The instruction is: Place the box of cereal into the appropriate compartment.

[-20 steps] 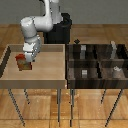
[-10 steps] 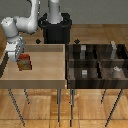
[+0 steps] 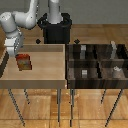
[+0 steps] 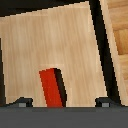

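The box of cereal (image 3: 23,61), red-orange with a paler patch on its face, stands upright on the wooden tray (image 3: 45,70) near the exterior view's left edge. My gripper (image 3: 12,53) hangs above the tray, slightly left of and behind the box, not touching it. In the wrist view the box (image 4: 51,88) appears as a red block on the wood below, between my two spread fingertips (image 4: 21,103). The gripper (image 4: 62,103) is open and holds nothing.
On the exterior view's right stands a dark compartment case (image 3: 98,61) with several cells, some holding small grey blocks (image 3: 84,73). The tray has raised dark rims (image 3: 65,62). The robot's black base (image 3: 56,29) sits behind both tables.
My arm has swung toward the exterior view's left, away from directly over the box. The box has stayed where it was.
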Robot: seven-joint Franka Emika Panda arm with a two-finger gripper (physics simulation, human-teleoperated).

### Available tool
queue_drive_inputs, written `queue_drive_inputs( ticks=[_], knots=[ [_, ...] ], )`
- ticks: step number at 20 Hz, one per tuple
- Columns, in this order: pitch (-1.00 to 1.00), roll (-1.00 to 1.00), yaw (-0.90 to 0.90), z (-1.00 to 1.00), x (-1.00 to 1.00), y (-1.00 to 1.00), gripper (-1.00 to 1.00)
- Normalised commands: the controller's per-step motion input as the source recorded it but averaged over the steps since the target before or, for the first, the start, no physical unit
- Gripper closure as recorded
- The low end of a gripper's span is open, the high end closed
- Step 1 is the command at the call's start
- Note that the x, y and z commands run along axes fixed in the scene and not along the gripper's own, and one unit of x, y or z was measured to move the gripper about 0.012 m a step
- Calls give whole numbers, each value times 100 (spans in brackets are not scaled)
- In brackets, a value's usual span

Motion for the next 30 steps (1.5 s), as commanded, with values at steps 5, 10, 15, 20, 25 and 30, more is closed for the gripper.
queue_drive_inputs(
  ticks=[5,10,15,20,25,30],
  knots=[
    [0,0,0,0,0,20,-100],
    [0,0,0,0,-20,-20,-100],
    [0,0,0,0,0,-20,-100],
    [0,0,0,-40,0,0,-100],
    [0,0,0,-60,0,0,-100],
    [0,0,0,-60,0,0,100]
  ],
)
